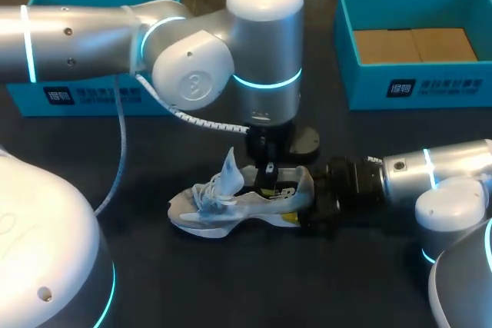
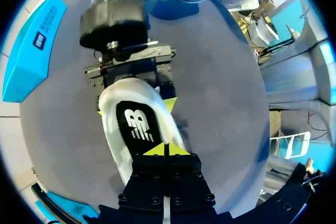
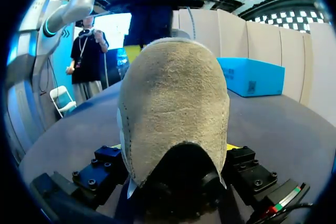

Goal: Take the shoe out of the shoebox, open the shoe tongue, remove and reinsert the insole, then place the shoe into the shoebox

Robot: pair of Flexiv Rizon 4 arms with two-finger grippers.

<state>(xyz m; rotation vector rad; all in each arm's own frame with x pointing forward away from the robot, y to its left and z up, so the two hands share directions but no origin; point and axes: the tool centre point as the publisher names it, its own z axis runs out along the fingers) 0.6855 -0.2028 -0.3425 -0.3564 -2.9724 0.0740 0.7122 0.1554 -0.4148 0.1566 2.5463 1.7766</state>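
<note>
A white shoe stands on its sole on the dark table, its tongue pulled up. My right gripper is shut on the heel, and the grey suede heel fills the space between its fingers. My left gripper reaches straight down into the shoe's opening. In the left wrist view its yellow tips are pressed together at the edge of the white insole, which bears a black logo patch. I cannot tell whether they pinch it. My right gripper flanks the heel beyond.
A blue shoebox with brown card inside stands at the back right. A second blue box stands at the back left behind my left arm. Bare table lies in front of the shoe.
</note>
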